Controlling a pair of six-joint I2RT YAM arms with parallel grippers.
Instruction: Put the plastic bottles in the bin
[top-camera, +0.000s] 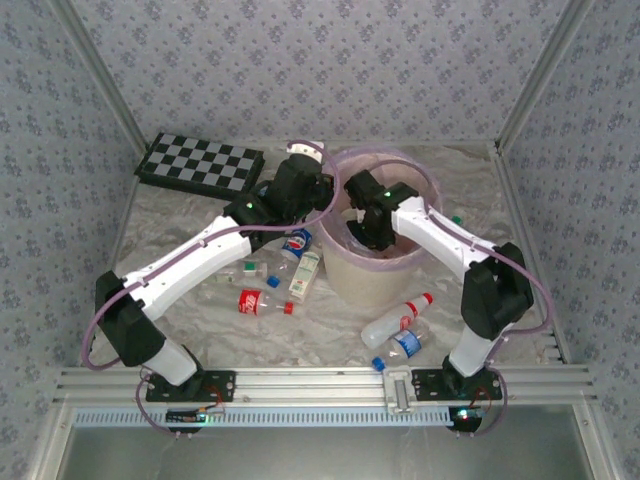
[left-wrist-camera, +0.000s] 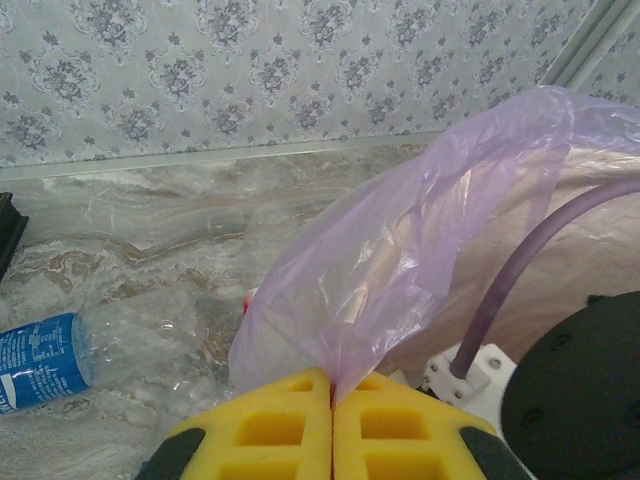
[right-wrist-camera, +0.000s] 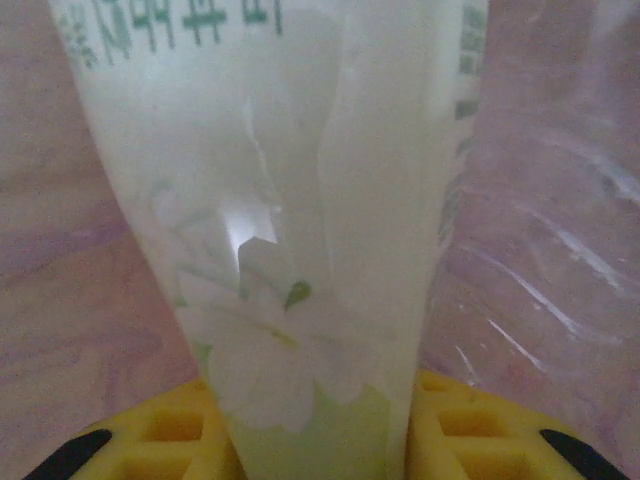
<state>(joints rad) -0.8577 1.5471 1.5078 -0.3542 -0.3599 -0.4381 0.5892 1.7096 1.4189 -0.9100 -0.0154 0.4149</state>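
Right wrist view: the white bottle (right-wrist-camera: 320, 250) is running off the top edge, green print blurring; left wrist view, lower left, the blue-labelled bottle (left-wrist-camera: 60, 365) is getting cropped.

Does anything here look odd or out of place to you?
Yes. The left gripper is shut on the purple bag liner of the bin, not on a bottle, with its edge gathered into a peak. The white bottle in the right gripper looks creased and dented. On the table, other bottles lie scattered on their sides.
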